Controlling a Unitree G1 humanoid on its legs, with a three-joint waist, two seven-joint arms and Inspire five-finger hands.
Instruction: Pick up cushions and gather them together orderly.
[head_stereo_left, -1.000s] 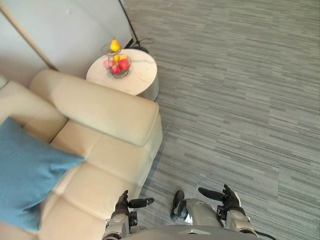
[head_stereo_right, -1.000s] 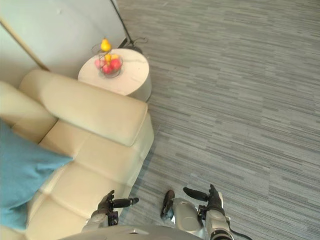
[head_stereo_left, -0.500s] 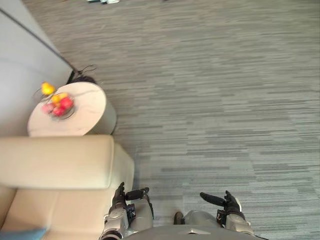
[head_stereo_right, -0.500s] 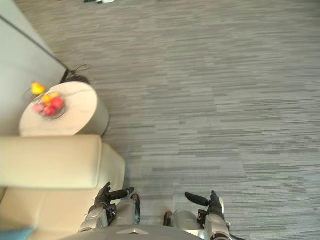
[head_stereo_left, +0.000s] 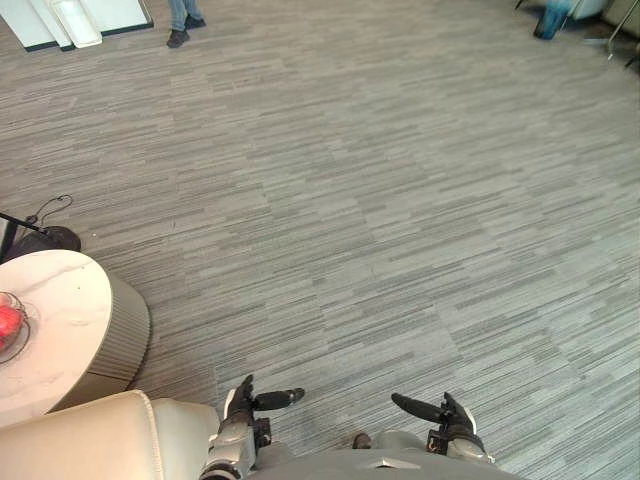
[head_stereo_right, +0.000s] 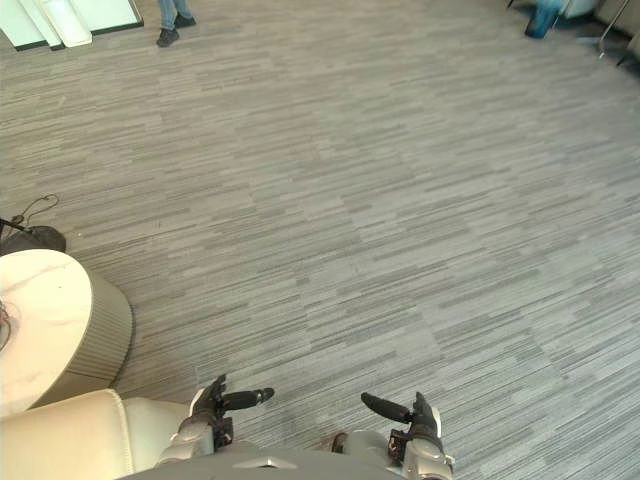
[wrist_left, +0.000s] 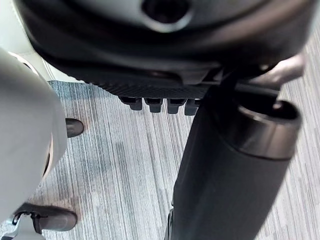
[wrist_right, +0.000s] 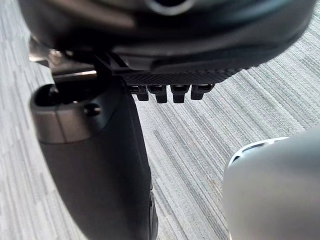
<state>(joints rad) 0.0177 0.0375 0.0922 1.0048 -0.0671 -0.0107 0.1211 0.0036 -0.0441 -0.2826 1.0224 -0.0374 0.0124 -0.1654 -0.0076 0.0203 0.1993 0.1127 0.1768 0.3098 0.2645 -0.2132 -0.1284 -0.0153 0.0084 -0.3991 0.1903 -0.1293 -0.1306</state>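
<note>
We cannot tell where the cushions lie; our left hand (head_stereo_left: 239, 407) and right hand (head_stereo_left: 453, 418) hang spread and empty over the floor (head_stereo_left: 400, 200), near the sofa (head_stereo_left: 90, 440) and a round tabletop (head_stereo_left: 62, 305) whose bowl (head_stereo_left: 25, 332) holds red fruit (head_stereo_left: 6, 320).

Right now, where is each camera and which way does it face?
Left eye: head, looking down at floor, round table, sofa corner; left hand and right hand at bottom.
Right eye: beside it, same scene; both show a person's shoes ahead.
Left wrist: along its open hand, at floor.
Right wrist: along its open hand, at floor.
</note>
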